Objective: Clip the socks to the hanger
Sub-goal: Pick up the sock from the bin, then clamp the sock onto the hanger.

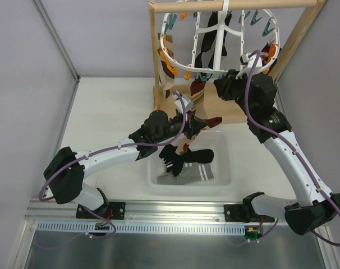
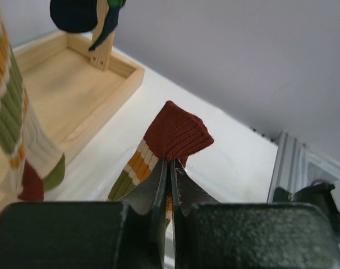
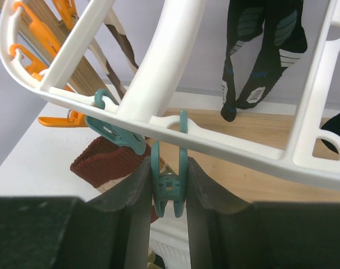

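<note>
1. The white counter (image 1: 108, 129) carries everything, with walls around it.
2. The wooden stand (image 1: 296, 39) sits at the far end, and its tray-like base (image 2: 63, 89) rests flat on the counter.
3. The left arm (image 1: 108, 154) reaches in over the far edge of the basket. The right arm (image 1: 288, 151) stretches up to the near right side of the hanger.
4. The hanger (image 3: 170, 39), a white oval ring with cross bars, hangs from the stand's top bar. Orange pins (image 3: 60, 120) and teal ones dangle off it.
5. The see-through basket (image 1: 223, 168) sits on the counter between the two arm bases, just in front of the stand.
6. Socks are all over:
   - a black pair (image 3: 260, 61) is clipped up inside the ring
   - a cream, green and orange striped sock (image 2: 13, 129) hangs over the stand base
   - a black sock (image 1: 187, 157) lies in the basket on top of a grey striped one (image 1: 201, 175)
7. The left jaws are squeezed together on a striped sock (image 2: 178, 134), and its dark red end pokes up past the fingertips.
8. The right jaws are clamped on a teal clothespin (image 3: 169, 185) that hangs from the ring's underside, one finger on each side of it.
</note>
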{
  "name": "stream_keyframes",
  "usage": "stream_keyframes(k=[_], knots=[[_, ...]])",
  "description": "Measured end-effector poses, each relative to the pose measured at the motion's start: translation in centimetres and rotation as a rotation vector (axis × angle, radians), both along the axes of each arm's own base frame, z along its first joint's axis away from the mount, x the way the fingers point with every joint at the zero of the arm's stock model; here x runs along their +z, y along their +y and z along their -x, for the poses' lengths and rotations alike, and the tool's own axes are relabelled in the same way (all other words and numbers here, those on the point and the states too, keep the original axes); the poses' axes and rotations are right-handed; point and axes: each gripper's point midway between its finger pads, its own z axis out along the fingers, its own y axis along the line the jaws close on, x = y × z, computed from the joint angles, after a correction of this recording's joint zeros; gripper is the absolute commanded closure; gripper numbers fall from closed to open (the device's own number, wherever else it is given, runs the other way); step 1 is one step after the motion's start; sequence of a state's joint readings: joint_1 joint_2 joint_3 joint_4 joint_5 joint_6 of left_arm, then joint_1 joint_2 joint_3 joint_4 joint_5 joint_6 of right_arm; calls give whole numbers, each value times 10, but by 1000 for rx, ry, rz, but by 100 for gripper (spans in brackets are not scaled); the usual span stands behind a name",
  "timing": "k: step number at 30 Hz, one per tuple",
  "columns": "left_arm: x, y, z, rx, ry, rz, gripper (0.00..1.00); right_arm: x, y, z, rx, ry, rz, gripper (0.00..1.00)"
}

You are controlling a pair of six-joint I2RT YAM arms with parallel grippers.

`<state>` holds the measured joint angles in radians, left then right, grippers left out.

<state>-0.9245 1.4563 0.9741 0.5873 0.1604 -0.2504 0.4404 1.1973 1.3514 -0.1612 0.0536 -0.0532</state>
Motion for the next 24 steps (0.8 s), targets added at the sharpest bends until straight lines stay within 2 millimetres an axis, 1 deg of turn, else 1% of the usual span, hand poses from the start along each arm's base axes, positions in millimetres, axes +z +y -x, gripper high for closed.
stream_keyframes(k=[2, 5, 8, 10, 14, 20, 22, 24], knots=[[18, -5, -7, -1, 4, 52, 100, 3, 0, 3, 9, -7, -7, 99], [42, -6, -18, 8, 28, 128, 100, 9, 2, 9, 31, -19, -18, 99], [60, -4, -27, 7, 48, 188, 100, 12, 3, 13, 49, -22, -23, 99], [68, -2, -32, 1, 66, 222, 100, 13, 4, 15, 57, -23, -28, 99], [71, 2, -39, -21, 114, 264, 100, 16, 5, 20, 71, -27, -39, 99], [68, 6, -54, -76, 176, 302, 100, 22, 4, 28, 85, -45, -54, 99], [69, 8, -55, -84, 181, 311, 100, 23, 3, 29, 84, -48, -57, 99], [75, 8, -52, -107, 167, 323, 100, 22, 3, 29, 83, -46, -58, 99]])
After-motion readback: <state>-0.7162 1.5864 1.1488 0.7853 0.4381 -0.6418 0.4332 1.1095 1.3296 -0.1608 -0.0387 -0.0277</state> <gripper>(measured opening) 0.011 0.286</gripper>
